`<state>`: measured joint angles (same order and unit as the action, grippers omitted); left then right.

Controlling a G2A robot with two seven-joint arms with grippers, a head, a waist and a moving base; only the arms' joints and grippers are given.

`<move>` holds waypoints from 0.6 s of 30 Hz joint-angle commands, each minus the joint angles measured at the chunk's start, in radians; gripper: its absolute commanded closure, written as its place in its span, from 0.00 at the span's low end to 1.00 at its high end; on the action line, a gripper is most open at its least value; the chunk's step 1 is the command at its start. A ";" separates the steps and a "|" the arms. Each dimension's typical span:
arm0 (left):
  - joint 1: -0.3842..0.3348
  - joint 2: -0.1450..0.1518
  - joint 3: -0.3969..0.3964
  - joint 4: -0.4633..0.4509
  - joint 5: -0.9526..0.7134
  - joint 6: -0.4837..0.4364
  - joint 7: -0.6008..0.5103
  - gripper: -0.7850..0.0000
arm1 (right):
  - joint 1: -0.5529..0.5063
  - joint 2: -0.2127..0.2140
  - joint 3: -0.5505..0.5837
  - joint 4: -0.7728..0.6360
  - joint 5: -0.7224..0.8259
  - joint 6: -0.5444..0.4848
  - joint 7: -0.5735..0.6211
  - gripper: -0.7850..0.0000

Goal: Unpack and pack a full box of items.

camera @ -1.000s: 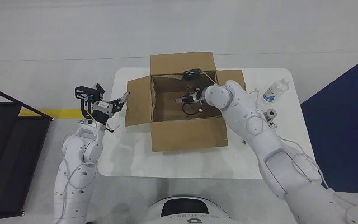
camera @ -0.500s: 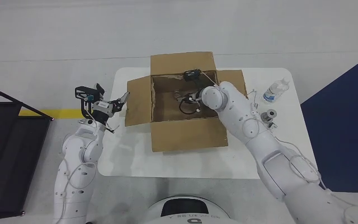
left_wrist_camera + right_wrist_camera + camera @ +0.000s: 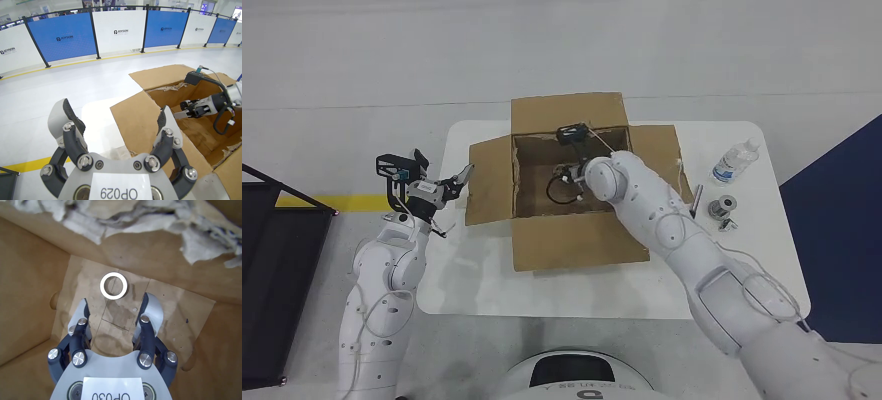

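An open cardboard box (image 3: pixel 577 245) sits on the white table (image 3: pixel 482 290), toward the table's 12 o'clock edge in the top view, with all four flaps folded outward. The right gripper (image 3: pixel 115 305) is down inside the box and released: its two fingers (image 3: pixel 152 308) are spread wide with nothing between them. In the top view this arm comes in from the 4 o'clock side and the tool points toward 9 o'clock across the box floor. A flat metal ring (image 3: pixel 114 288) lies on the box floor just beyond the fingertips. It is near them but apart, roughly in line with the gap between them. Torn grey paper (image 3: pixel 204 243) hangs along the top of the box wall behind the ring.

The left gripper (image 3: pixel 114 104) hangs outside the box at its 9 o'clock side, near the table's 9 o'clock edge and just beside the outer flap (image 3: pixel 136 121). It is released too, jaws wide and empty, facing the box.

At the box's 3 o'clock side, a clear bottle (image 3: pixel 735 163) lies toward the table's 2 o'clock corner. A thin rod (image 3: pixel 697 200) and a small metal part (image 3: pixel 725 210) rest on the bottle's 7 o'clock side, all apart from both grippers
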<state>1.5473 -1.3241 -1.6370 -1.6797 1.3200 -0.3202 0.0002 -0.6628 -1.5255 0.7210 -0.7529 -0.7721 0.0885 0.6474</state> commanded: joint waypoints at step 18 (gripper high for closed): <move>0.000 0.000 0.000 0.000 0.000 0.000 0.000 0.00 | 0.057 -0.113 -0.095 0.195 -0.045 0.102 -0.110 0.65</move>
<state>1.5473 -1.3241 -1.6370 -1.6797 1.3200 -0.3202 0.0002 -0.6083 -1.6340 0.6283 -0.5668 -0.8152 0.1875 0.5395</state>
